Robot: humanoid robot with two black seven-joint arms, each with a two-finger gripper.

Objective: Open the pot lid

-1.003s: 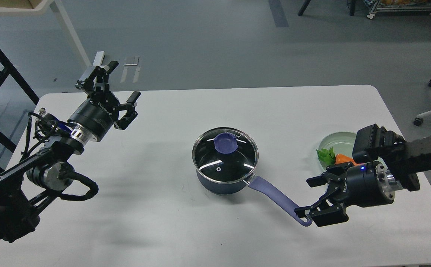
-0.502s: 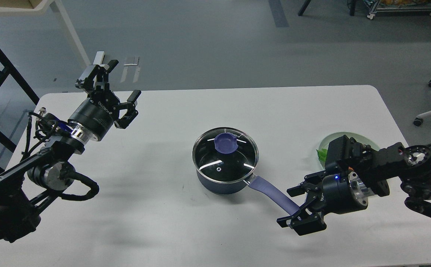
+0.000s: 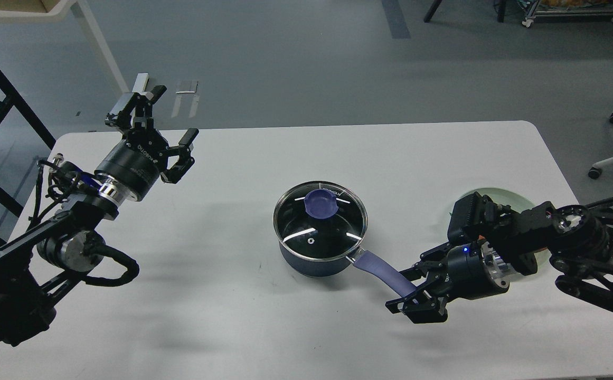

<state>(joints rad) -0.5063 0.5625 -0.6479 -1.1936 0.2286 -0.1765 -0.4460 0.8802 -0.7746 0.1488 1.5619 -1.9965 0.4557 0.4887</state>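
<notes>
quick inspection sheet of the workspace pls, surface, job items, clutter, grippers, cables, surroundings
surface: white table, bare around the pot.
job's things: pot upright mid-table; glass lid on it, purple knob untouched.
clutter: pale green plate, mostly hidden by the right arm.
grippers: left gripper open, far from the pot; right gripper open around the pot handle.
cables: black loop on the left arm.
surroundings: grey floor, chair casters, table leg.

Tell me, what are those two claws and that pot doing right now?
Left gripper open, far from dark blue pot. Right gripper open around purple pot handle. Glass lid with purple knob on pot. Nothing blocking lid.
</notes>
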